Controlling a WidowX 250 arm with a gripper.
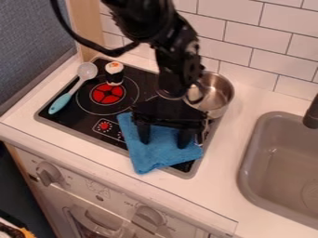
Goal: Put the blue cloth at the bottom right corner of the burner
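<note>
- see blue cloth (pixel 155 155) laid over the near right part of the burner (pixel 76 120), close to the bottom right corner.
- find the cloth somewhat askew, with one corner reaching up toward the ring and the lowest corner running past the front edge onto the white bench (pixel 229 153).
- note a small dark patch of burner at the bottom right corner, past the cloth's lower edge.
- see black claw (pixel 164 143) hanging over the cloth from the arm (pixel 177 49) at the top edge, pointing down.
- read the claw as spread, with a wide gap between the fingers and blue fabric in view there; cannot tell about contact with the cloth.
- note metal pot (pixel 218 93) at the far right of the burner, partly behind the arm.
- find red ring (pixel 108 93) on the left half, with a small black-and-white toy (pixel 114 73) upright at the far side, orange on top.
- see spoon (pixel 64 99) slanting along the left edge, turquoise handle toward the front.
- note grey sink (pixel 247 144) set in the bench at right, black tap (pixel 312 114) above.
- see knobs (pixel 48 174) on the front panel below, white tiles (pixel 242 28) behind.
</note>
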